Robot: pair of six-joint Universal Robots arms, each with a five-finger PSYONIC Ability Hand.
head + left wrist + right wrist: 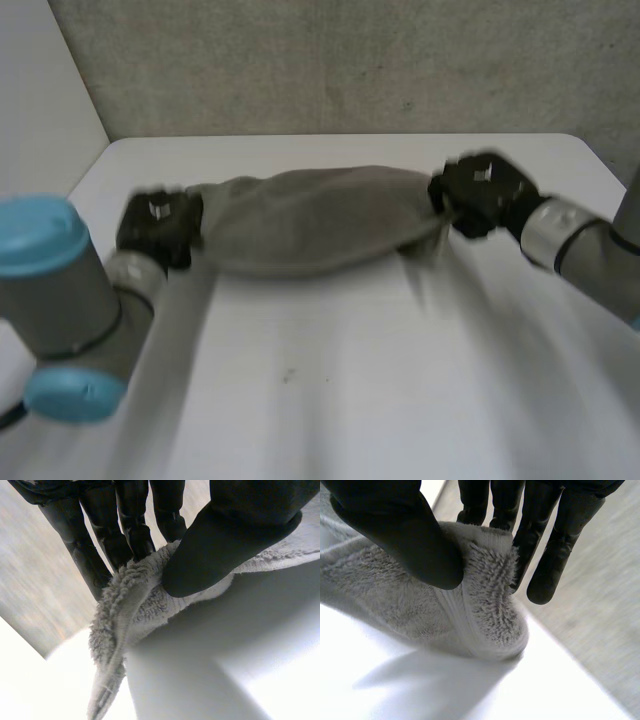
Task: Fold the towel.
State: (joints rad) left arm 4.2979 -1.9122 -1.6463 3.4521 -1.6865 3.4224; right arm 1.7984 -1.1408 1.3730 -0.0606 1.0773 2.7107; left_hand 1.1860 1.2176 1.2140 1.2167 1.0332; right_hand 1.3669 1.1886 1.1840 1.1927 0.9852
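A grey towel (310, 220) hangs stretched between my two hands above the white table (330, 380), sagging a little in the middle. My left hand (158, 228) holds its left end; in the left wrist view the thumb (235, 535) presses the fluffy towel edge (135, 605) against the fingers (125, 525). My right hand (482, 194) holds the right end. There the thumb (405, 535) pinches the hemmed towel corner (485, 605) against the fingers (545, 535). Both ends are lifted off the table.
A grey wall (350, 60) rises behind the table's far edge. The table's left edge (85, 170) runs diagonally past my left arm (60, 300). My right arm (580, 245) reaches in from the right side.
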